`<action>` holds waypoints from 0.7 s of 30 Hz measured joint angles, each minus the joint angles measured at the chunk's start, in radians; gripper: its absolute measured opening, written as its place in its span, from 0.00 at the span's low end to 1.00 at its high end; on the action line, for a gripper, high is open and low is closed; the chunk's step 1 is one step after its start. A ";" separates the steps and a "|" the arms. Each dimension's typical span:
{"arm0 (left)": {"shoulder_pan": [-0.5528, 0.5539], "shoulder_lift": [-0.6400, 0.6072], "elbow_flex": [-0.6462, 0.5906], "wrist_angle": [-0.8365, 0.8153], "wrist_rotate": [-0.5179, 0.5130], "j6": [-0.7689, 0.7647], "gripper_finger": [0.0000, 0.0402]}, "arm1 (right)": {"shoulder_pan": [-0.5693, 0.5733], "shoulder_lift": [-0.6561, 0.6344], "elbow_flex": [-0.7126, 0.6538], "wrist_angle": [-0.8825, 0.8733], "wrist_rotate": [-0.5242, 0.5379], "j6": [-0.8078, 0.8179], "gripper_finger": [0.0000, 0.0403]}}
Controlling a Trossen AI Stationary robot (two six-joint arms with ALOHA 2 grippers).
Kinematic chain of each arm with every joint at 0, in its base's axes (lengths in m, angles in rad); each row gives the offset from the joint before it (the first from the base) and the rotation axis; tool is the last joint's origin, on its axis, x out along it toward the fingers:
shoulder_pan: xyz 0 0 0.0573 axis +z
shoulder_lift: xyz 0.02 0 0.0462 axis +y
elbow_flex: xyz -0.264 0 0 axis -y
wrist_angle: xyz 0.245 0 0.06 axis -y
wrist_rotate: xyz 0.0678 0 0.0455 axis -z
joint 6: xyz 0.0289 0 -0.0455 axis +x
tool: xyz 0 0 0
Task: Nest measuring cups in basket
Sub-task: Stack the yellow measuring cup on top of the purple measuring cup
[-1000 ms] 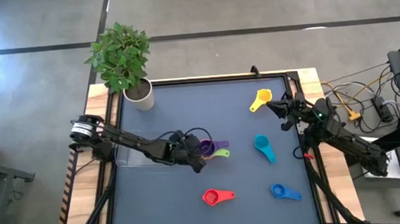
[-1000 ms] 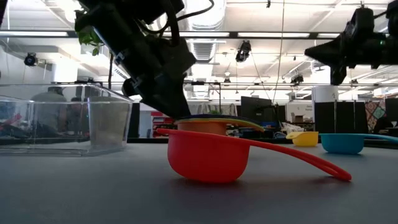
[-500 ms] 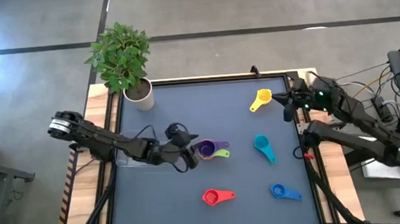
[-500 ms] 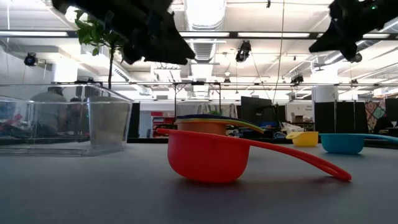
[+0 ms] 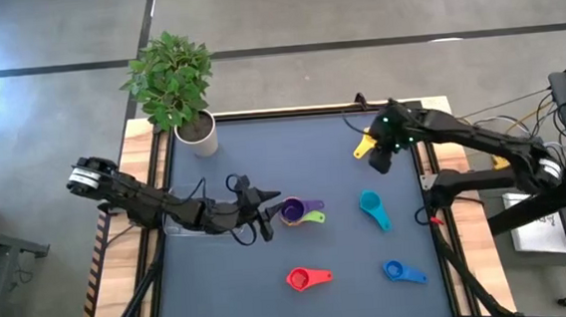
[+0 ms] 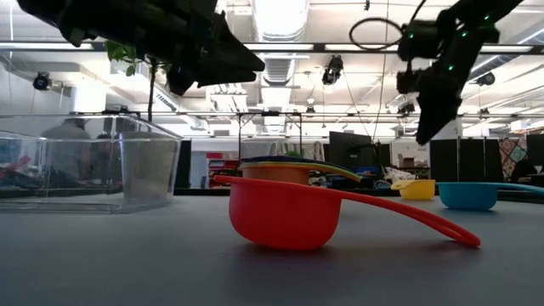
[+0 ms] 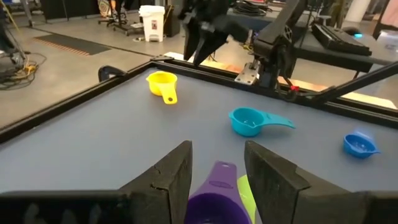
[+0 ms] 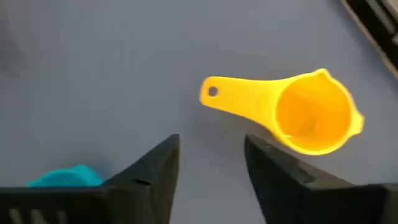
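Nearest the low camera, the red cup (image 6: 285, 217) sits upright on the dark bench (image 5: 232, 292), its handle running toward three o'clock; in the high view it lies at about six o'clock of the bench, with the blue cup (image 5: 399, 269) near it at five o'clock. Behind the red cup stands the stack of nested cups: the purple cup (image 5: 294, 211) on top, a green handle (image 5: 313, 217) poking out beneath it, and orange and yellow rims showing in the low view. The left claw (image 5: 264, 212) hangs above the bench just at nine o'clock of that stack, fingers apart and holding nothing, the purple handle visible between them in the left wrist view. The clear basket (image 6: 85, 166) sits farther toward nine o'clock, under the left arm. The teal cup (image 5: 371, 206) lies at three o'clock of the stack. Farther back, the right claw (image 5: 384, 154) hovers open and empty just beside the yellow cup (image 5: 370, 139), at one o'clock. A potted plant (image 5: 173, 81) stands at eleven o'clock.
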 joint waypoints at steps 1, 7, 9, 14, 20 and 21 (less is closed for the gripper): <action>0.000 0.000 0.003 -0.001 0.000 0.009 0.32 | -0.002 0.030 0.002 0.005 0.019 -0.011 0.46; 0.000 0.000 0.003 -0.005 0.038 0.018 0.32 | -0.007 0.169 0.000 0.043 0.078 -0.060 0.53; 0.000 0.000 0.002 -0.005 0.047 0.018 0.32 | -0.009 0.209 0.001 0.052 0.106 -0.082 0.52; 0.000 0.000 -0.002 -0.006 0.047 0.018 0.32 | -0.017 0.265 0.001 0.070 0.175 -0.183 0.50; 0.000 0.000 -0.002 -0.009 0.046 0.018 0.32 | -0.024 0.280 0.001 0.097 0.278 -0.236 0.48; 0.000 0.000 -0.002 -0.009 0.046 0.018 0.32 | -0.026 0.283 0.001 0.097 0.278 -0.238 0.48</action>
